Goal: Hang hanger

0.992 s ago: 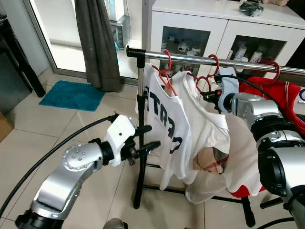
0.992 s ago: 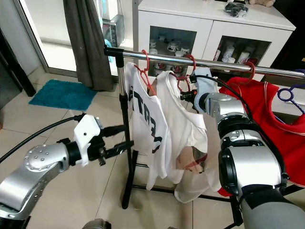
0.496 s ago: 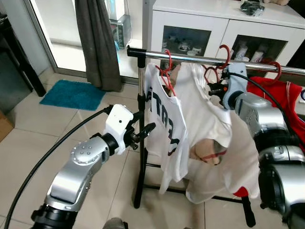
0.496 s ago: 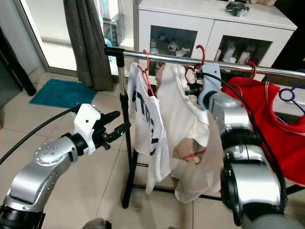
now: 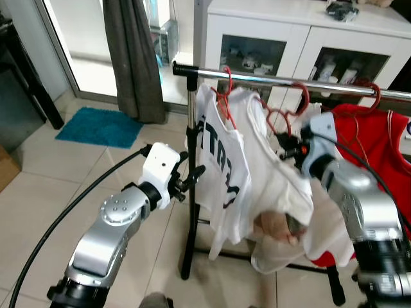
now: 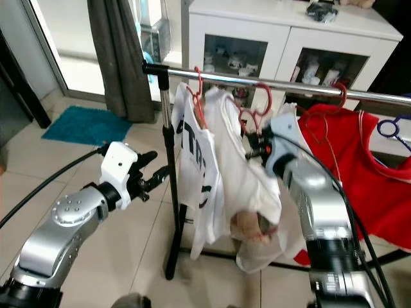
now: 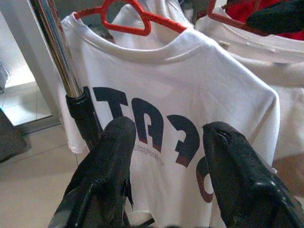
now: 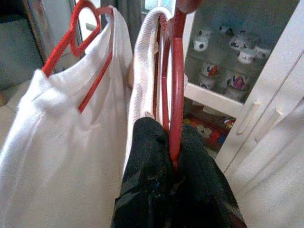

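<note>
Fingers of the left gripper (image 7: 166,156) are spread, empty, before the lettered shirt (image 7: 190,95). Farther off, the red hanger (image 8: 173,90) is clamped upright in the right gripper (image 8: 173,164), its hook seen at the rail (image 5: 334,82) above, whether over it cannot be told.

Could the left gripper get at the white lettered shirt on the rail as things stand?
Probably yes. The left gripper is open, level with the lettered shirt and aimed at it; only the rack's upright pole stands close beside its path.

A home is indicated by a tiled floor (image 5: 38,192), teal mat (image 5: 99,127), curtain (image 5: 131,58), white cabinet (image 5: 308,32) and clothes rail (image 5: 270,80).
</note>
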Controlling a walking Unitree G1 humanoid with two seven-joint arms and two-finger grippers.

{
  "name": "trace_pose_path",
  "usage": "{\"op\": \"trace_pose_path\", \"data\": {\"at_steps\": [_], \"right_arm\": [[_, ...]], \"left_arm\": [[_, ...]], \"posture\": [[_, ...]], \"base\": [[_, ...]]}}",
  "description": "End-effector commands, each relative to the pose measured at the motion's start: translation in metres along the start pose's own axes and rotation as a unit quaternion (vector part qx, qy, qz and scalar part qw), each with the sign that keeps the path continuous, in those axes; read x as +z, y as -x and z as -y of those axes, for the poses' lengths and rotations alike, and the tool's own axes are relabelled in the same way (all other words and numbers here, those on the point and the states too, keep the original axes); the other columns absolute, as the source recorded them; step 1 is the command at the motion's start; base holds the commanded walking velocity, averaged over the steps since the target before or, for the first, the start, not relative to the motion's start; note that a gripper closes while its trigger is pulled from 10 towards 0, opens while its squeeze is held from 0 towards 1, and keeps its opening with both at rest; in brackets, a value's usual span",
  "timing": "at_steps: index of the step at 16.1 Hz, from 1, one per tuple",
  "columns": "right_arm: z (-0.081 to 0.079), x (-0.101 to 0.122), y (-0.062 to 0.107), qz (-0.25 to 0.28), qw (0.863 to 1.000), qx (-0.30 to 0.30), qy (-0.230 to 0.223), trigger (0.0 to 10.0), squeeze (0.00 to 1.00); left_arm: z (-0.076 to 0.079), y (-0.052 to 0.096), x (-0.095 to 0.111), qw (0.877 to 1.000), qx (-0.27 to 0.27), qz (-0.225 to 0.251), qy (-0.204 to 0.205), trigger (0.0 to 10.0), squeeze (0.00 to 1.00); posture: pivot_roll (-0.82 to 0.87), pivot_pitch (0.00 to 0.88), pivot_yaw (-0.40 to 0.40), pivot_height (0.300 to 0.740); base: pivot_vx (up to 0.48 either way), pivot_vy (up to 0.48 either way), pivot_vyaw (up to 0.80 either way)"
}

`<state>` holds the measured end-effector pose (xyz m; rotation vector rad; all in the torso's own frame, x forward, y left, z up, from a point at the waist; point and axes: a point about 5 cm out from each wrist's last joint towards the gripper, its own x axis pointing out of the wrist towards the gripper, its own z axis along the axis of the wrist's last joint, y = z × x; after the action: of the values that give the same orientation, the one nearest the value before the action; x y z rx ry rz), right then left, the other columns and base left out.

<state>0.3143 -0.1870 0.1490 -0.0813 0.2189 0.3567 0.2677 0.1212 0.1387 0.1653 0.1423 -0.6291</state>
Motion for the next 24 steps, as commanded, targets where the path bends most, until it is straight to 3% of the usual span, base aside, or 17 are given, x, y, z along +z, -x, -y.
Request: {"op": "trace_pose_path", "data": {"at_steps": [1, 3, 9, 18, 24], "right_arm": [[-0.001, 0.008, 0.007, 0.016, 1.000, -0.018, 0.004, 0.0, 0.00], [-0.002, 0.000, 0.016, -0.001, 0.999, -0.043, 0.015, 0.0, 0.00], [-0.022, -0.021, 0.040, -0.022, 0.997, -0.078, -0.016, 0.0, 0.00], [-0.040, -0.043, 0.059, -0.056, 0.992, -0.100, -0.045, 0.0, 0.00], [-0.048, -0.046, 0.064, -0.061, 0.992, -0.097, -0.049, 0.0, 0.00]], "left_arm": [[-0.001, 0.002, -0.003, 1.000, 0.007, -0.009, 0.001, 10.0, 0.00], [0.000, 0.003, -0.004, 1.000, 0.007, -0.010, 0.002, 10.0, 0.00], [0.004, 0.003, -0.004, 1.000, 0.005, -0.009, 0.008, 10.0, 0.00], [0.001, 0.002, -0.003, 1.000, 0.004, -0.008, 0.010, 10.0, 0.00], [-0.001, 0.003, -0.002, 1.000, 0.007, -0.007, 0.012, 10.0, 0.00]], "posture": [[0.01, 0.044, -0.028, 0.740], [0.00, 0.045, -0.028, 0.740], [-0.01, 0.037, -0.037, 0.740], [-0.01, 0.032, -0.020, 0.740], [-0.01, 0.043, -0.022, 0.740]], "base": [[-0.240, 0.000, 0.00], [-0.244, 0.000, 0.00], [-0.259, 0.000, 0.00], [-0.282, 0.000, 0.00], [-0.275, 0.000, 0.00]]}}
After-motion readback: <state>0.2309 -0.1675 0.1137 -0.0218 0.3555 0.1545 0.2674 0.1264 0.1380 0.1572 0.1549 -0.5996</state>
